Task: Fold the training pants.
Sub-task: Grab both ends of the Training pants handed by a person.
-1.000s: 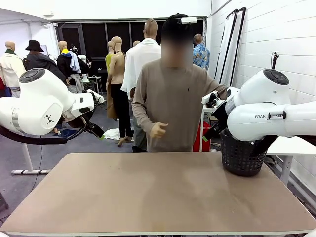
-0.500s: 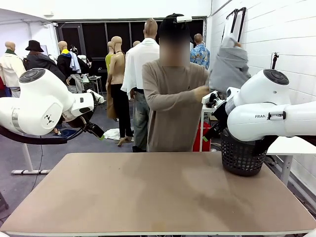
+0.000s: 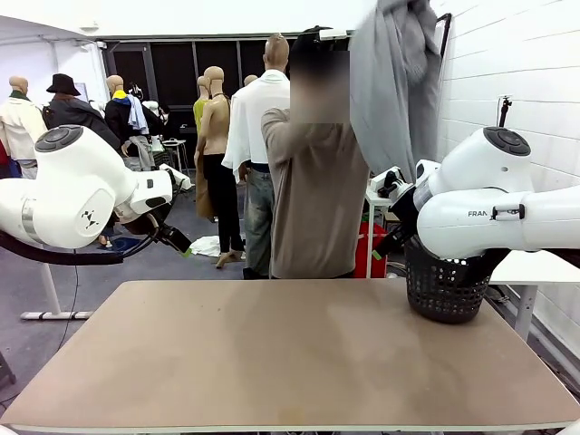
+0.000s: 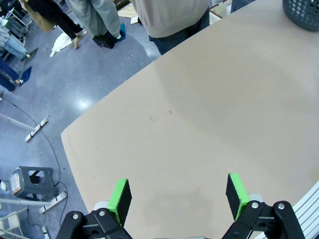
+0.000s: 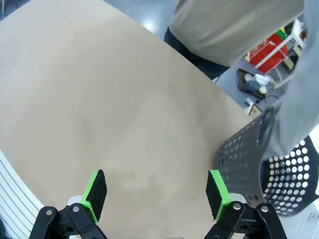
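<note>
The black letters "FRAN", cut short by a fitting, are printed on the white rounded shell of the right robot arm [image 3: 480, 214]; nothing else can be read.

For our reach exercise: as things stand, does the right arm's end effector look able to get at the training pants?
Probably not yet. The person holds the training pants high in the air at the far side of the table, while the right end effector hangs open over the tabletop.

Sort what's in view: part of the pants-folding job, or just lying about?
Job:
- pants, held up by the person
- table
- left tool, right tool, both open

Lying about:
- basket on the table
</note>
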